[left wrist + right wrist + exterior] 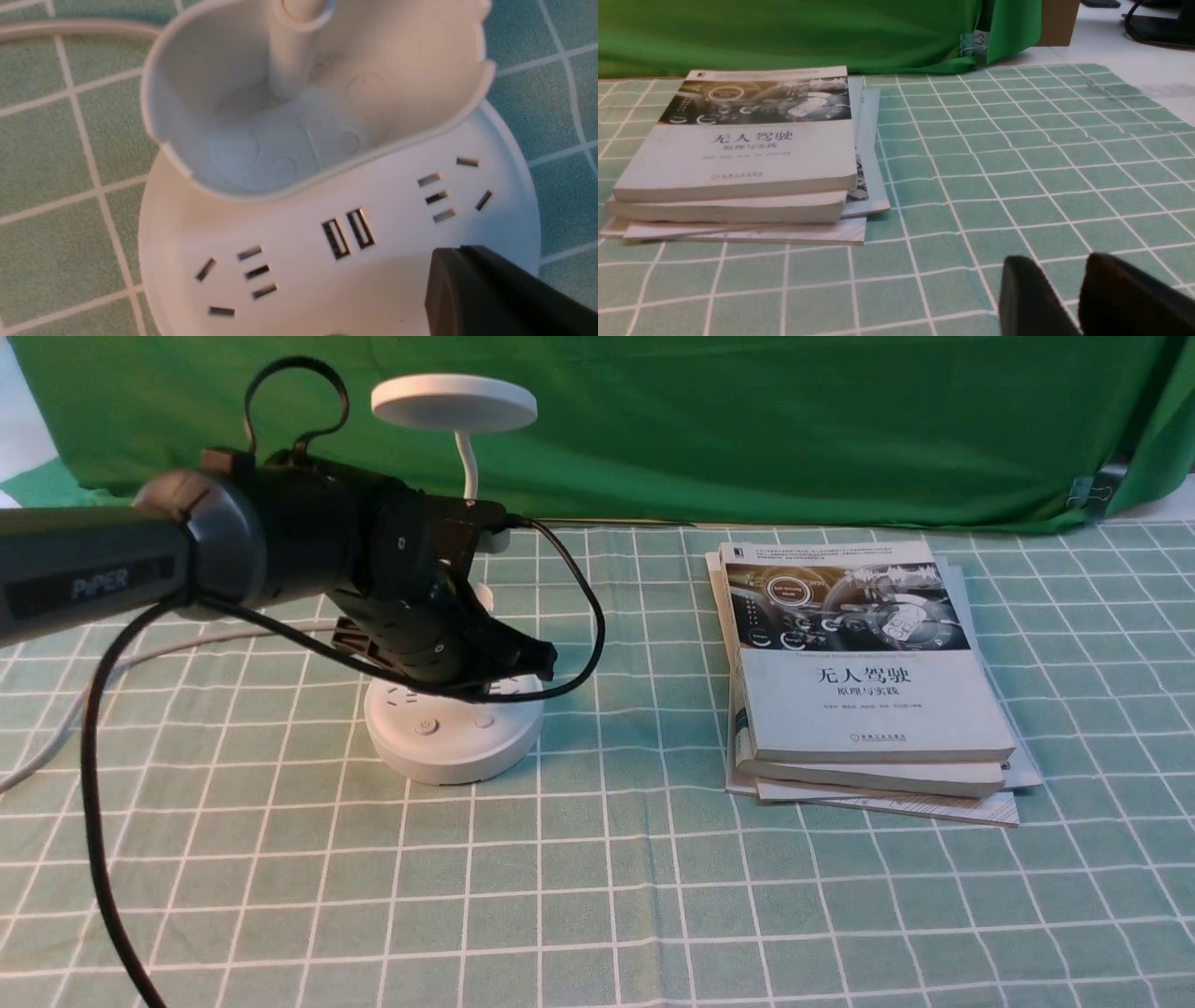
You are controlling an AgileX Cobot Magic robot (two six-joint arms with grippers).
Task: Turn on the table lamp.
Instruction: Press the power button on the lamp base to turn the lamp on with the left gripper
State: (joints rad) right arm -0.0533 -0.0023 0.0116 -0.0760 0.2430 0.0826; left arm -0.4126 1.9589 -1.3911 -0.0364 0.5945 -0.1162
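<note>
The table lamp (pixel 455 761) stands upright on the cloth, left of centre in the front view, its round head (pixel 454 403) at the upper left of the frame. The base can be judged light, hard and rather slick, so it may be slid by a sideways push. No hold is really called for: the right-hand button, without the power mark, should be pressed straight down, and the bendy neck (pixel 469 467) and thin-walled cup (pixel 327 179) are best left untouched. If the lamp ever had to be steadied, the rim of the base would be the place.

The left claw (pixel 460 252) appears closed, with nothing seen in it, though only its tips are shown at the lower right of the wrist view. The right claw (pixel 1057 275) is parted and empty.

In the left wrist view the inside of the cup and the slots are shown, largely masked by the arm in front; the two buttons are plainly shown only in front. By the right wrist camera, the books (pixel 738 154) are shown, but no lamp.
</note>
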